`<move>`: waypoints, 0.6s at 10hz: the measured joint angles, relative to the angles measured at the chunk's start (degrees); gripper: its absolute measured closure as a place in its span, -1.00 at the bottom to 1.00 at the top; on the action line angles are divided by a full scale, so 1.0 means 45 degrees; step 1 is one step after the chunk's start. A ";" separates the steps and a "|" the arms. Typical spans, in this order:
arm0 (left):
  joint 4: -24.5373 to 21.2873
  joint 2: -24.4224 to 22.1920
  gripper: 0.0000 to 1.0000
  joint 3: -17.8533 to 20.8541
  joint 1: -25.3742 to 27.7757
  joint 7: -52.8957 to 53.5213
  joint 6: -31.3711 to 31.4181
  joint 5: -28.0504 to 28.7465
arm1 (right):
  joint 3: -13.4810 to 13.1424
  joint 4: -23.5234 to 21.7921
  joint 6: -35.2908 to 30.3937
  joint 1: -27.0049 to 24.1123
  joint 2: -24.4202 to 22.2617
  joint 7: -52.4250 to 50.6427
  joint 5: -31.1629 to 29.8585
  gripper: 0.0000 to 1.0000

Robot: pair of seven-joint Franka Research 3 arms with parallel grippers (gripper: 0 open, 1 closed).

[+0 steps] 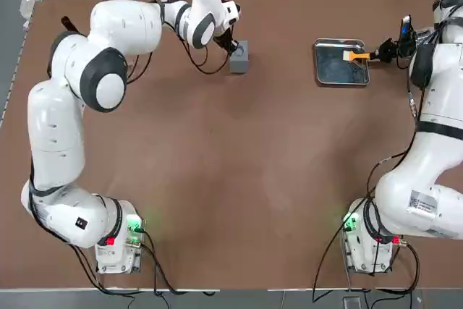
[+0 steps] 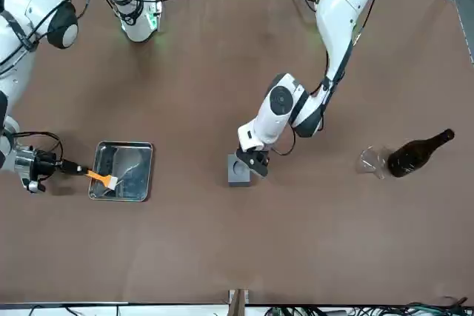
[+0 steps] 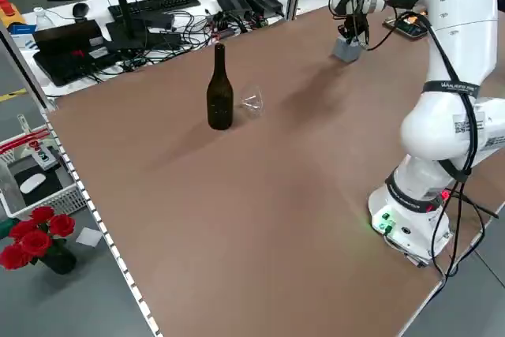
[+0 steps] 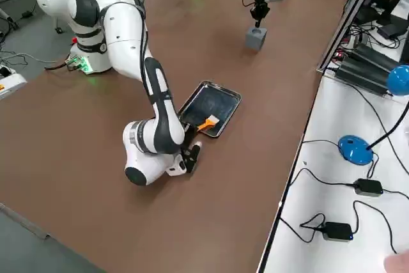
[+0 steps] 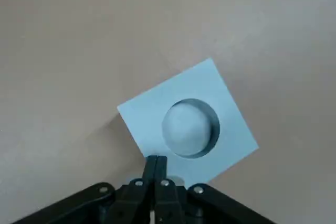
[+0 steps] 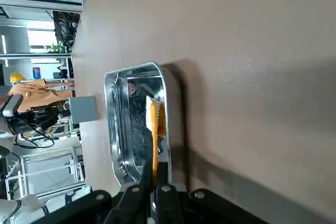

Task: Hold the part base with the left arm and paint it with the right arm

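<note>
Part base: the small grey block (image 1: 239, 56) with a round recess on top sits on the brown table (image 1: 239, 179), upper middle of the top view, left of the metal tray.
Left gripper: the left gripper (image 5: 156, 163) stands over the block's edge with its fingers pressed together, nothing between them; the closed tips sit at the rim of the block beside the recess. Whether they touch the block cannot be told.
Left arm: the left arm (image 1: 108, 41) reaches from lower left up and across to the block.
Right gripper: the right gripper (image 2: 58, 163), at the left edge of the front view, is clamped on the orange handle of a paintbrush (image 2: 102, 177).
Paintbrush: its bristle end lies inside the tray.
Tray: the flat rectangular metal tray (image 1: 323, 77) lies in the upper right of the top view, well apart from the block.
Right arm: the right arm (image 1: 427, 142) runs up the right edge of the top view.
Other things: in the front view, a dark bottle (image 2: 418, 153) and a clear glass (image 2: 372, 160) stand at right.
</note>
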 joint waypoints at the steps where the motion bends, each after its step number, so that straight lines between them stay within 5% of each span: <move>1: 0.0000 -0.0001 0.98 0.0000 0.0000 0.0000 0.0000 0.0000 | -0.0105 0.0098 -0.0383 0.0085 -0.0132 0.0278 -0.0001 0.91; 6: -0.0004 -0.0010 0.98 -0.0005 -0.0001 0.0000 0.0000 0.0000 | -0.2213 0.0265 -0.0418 0.2200 -0.2463 0.1307 -0.1446 0.91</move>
